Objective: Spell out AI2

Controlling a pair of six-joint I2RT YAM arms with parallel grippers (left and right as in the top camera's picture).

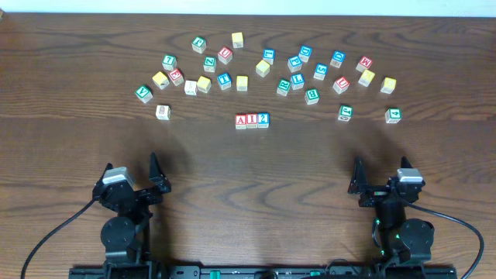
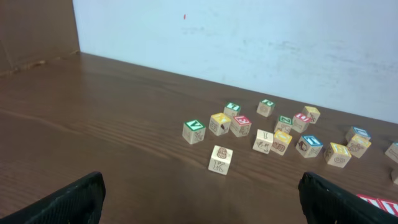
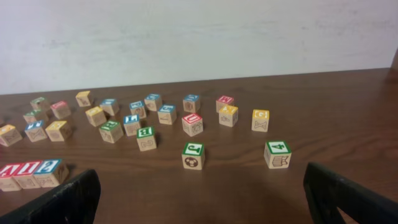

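Entry: A cube [image 1: 241, 119], I cube [image 1: 252, 119] and 2 cube [image 1: 263, 118], touching in a row mid-table [image 1: 248, 194], apparently spelling AI2 complete; left gripper [image 1: 130, 164] and right gripper [image 1: 380, 164] spread wide, empty, best parked well apart to avoid nudging the row.
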